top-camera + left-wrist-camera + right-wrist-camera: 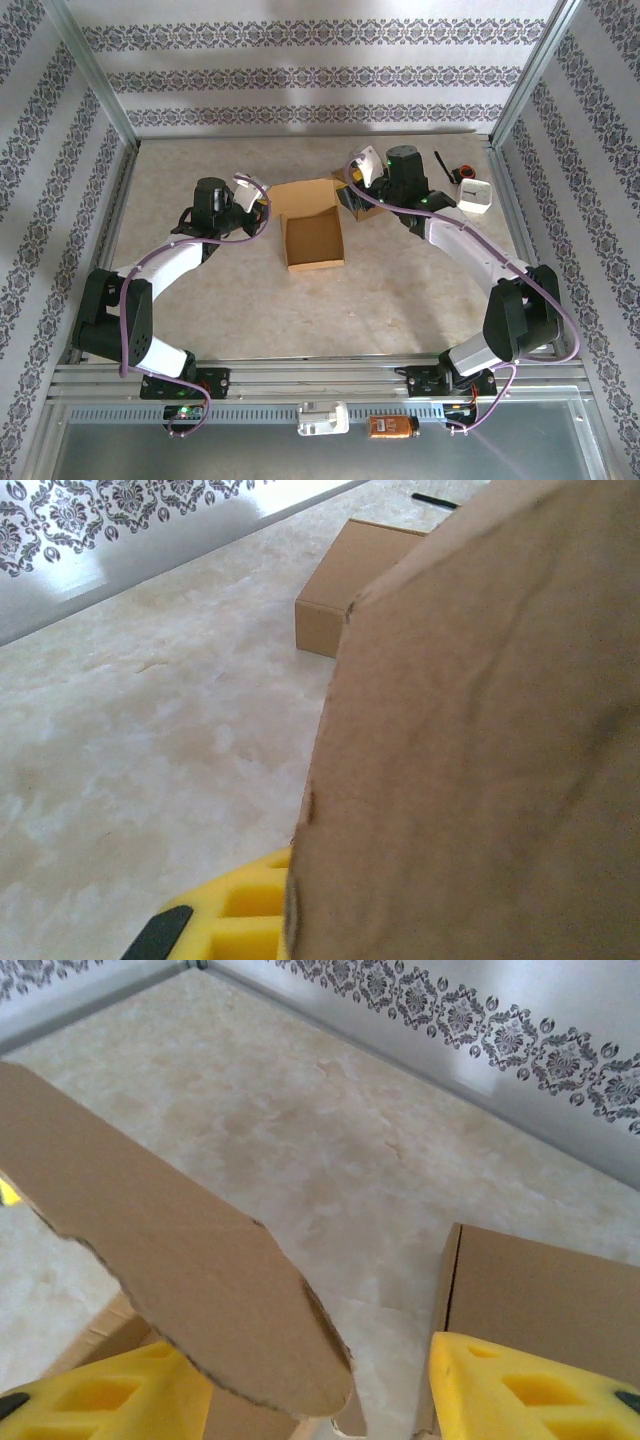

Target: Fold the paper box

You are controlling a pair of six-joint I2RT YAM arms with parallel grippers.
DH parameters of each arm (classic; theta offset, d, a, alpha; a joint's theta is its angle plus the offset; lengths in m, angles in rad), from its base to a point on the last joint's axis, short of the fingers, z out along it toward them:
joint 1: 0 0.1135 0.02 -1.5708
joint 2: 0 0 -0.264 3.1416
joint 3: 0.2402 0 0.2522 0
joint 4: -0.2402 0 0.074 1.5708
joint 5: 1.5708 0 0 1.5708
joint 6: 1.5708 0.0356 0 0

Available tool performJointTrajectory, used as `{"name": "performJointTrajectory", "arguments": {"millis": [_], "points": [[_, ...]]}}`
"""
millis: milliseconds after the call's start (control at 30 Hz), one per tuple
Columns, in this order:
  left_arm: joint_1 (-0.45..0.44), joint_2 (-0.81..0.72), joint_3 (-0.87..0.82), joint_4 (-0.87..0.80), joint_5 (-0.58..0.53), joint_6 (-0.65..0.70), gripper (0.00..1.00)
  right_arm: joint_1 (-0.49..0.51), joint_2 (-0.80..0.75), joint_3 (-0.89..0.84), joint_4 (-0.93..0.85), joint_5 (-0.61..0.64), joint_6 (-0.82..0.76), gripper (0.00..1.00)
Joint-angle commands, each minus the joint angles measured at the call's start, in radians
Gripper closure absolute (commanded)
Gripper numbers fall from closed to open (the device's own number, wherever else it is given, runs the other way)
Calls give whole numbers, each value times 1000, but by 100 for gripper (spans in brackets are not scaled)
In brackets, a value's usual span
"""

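Marbled tabletop (300,310), paper box (314,240), damask walls (300,70)

Two grippers: one left gripper (262,205), one right gripper (352,192). One paper box (313,238) sits between them. On the outer side of the right gripper are two small things: one white block (476,196) and one black-and-red item (455,170). Well behind both grippers, along the near rail (250,385), are two more: one white clip (322,418) and one orange piece (391,427).

Box flap (480,740) (blurry) past right edge
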Motion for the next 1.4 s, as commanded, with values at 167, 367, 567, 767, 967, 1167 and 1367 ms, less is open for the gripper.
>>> {"name": "performJointTrajectory", "arguments": {"millis": [167, 367, 567, 767, 967, 1167, 1367], "points": [[12, 21, 41, 36, 52, -56, 99, 36, 51, -38, 113, 25, -38, 53], [9, 37, 71, -15, -1, -129, 98, 76, 92, -34, 141, 149, 50, 71], [-54, 32, 74, 26, -164, -329, 94, 171, 141, -60, 274, 347, 162, 85], [-162, 22, 103, 66, -427, -400, 87, 188, 221, 3, 353, 508, 385, 88], [-236, 49, 86, 158, -596, -463, 84, 204, 291, 57, 382, 629, 526, 90], [-280, 63, 27, 269, -617, -480, 83, 223, 312, 18, 480, 682, 581, 93], [-311, 95, -50, 310, -638, -521, 83, 255, 298, -102, 621, 733, 575, 93]]}}
